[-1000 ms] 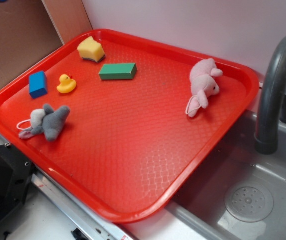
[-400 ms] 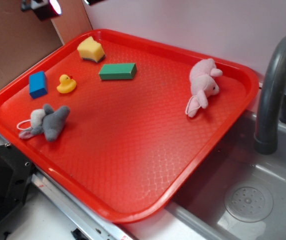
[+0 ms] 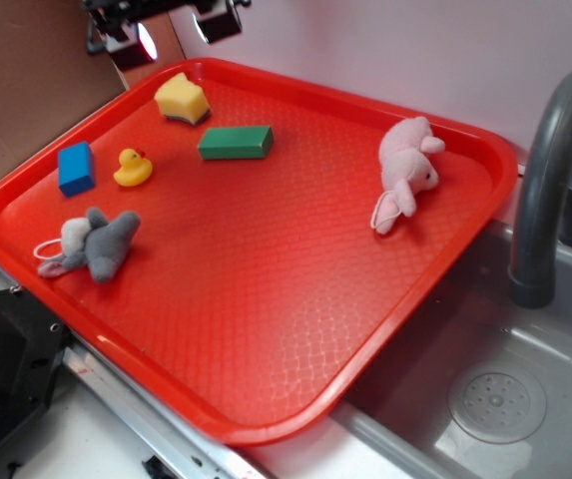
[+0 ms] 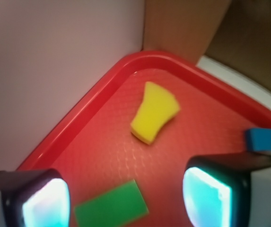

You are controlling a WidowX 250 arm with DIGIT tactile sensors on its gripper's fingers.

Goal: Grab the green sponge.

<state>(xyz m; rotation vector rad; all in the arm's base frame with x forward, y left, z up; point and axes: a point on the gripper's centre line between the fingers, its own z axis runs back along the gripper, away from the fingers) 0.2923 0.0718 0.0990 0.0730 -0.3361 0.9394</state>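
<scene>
The green sponge (image 3: pixel 235 142) is a flat green block lying on the red tray (image 3: pixel 266 299), toward the tray's far left. In the wrist view it (image 4: pixel 111 208) lies at the bottom edge, between my two fingers and well below them. My gripper (image 3: pixel 178 32) hangs open and empty high above the tray's far left corner, up and to the left of the green sponge. Its jaws stand wide apart (image 4: pixel 126 201). A yellow sponge (image 3: pixel 182 98) lies just below the gripper and beyond the green one.
On the tray are also a blue block (image 3: pixel 76 167), a yellow rubber duck (image 3: pixel 133 168), a grey plush toy (image 3: pixel 94 244) and a pink plush toy (image 3: pixel 405 168). A grey sink (image 3: pixel 495 399) with a dark tap (image 3: pixel 550 180) lies to the right. A wall stands behind.
My gripper has come into view at the top left and moved right and down toward the tray's far corner. The objects on the tray have not moved.
</scene>
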